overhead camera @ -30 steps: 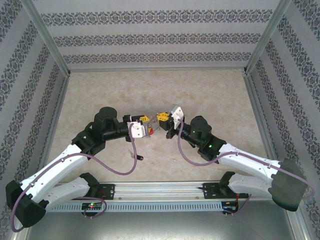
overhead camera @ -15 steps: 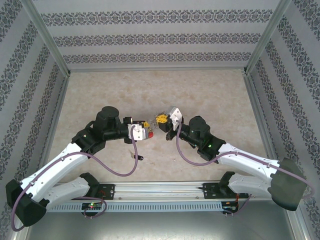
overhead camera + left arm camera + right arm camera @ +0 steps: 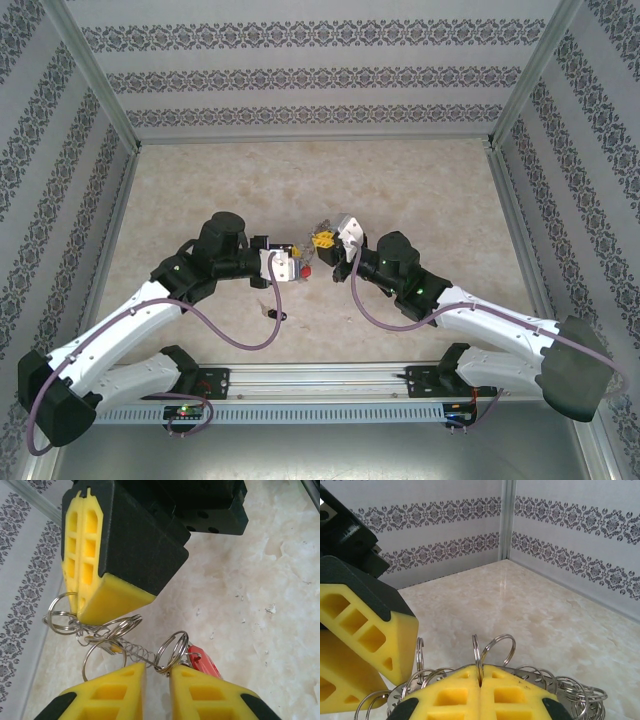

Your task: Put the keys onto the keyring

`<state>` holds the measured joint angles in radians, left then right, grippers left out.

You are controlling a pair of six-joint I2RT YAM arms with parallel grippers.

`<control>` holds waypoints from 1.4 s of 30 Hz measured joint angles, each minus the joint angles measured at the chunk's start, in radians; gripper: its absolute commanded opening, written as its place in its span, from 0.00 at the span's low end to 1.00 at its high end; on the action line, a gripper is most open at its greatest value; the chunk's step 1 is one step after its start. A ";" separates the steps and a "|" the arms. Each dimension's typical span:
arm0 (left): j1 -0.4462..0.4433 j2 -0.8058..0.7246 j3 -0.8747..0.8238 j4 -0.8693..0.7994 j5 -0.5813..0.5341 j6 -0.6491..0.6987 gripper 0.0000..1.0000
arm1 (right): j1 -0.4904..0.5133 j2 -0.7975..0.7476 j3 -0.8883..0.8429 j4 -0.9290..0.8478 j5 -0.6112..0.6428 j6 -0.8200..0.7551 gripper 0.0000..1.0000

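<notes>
Top external view had both arms meeting mid-table (image 3: pixel 430 190) with the keyring (image 3: pixel 132 651) held up between them. Left gripper (image 3: pixel 157 675) was open just short of one of its small rings right beside the red tag (image 3: pixel 202 660) — right gripper (image 3: pixel 480 674) had its pads squeezed tight on another ring. The key (image 3: pixel 277 316) lay on the table nearer the bases, well apart from all that.

No text, labels or numbers are legible.
</notes>
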<state>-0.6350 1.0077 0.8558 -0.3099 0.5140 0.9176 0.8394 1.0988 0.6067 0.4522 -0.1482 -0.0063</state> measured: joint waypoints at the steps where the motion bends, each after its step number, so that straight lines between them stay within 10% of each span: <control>1: 0.000 0.002 0.000 0.000 0.003 0.000 0.26 | 0.000 0.000 0.000 0.000 0.000 0.000 0.00; 30: -0.008 -0.042 0.006 0.005 0.055 -0.010 0.47 | 0.000 0.006 0.002 0.000 0.012 0.003 0.00; 42: -0.008 -0.027 0.012 -0.010 0.066 -0.011 0.40 | 0.000 0.006 0.002 0.000 0.012 0.003 0.00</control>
<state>-0.6426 0.9802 0.8680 -0.3202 0.5804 0.9070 0.8394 1.1053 0.6090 0.4519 -0.1360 -0.0036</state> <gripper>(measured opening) 0.406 0.049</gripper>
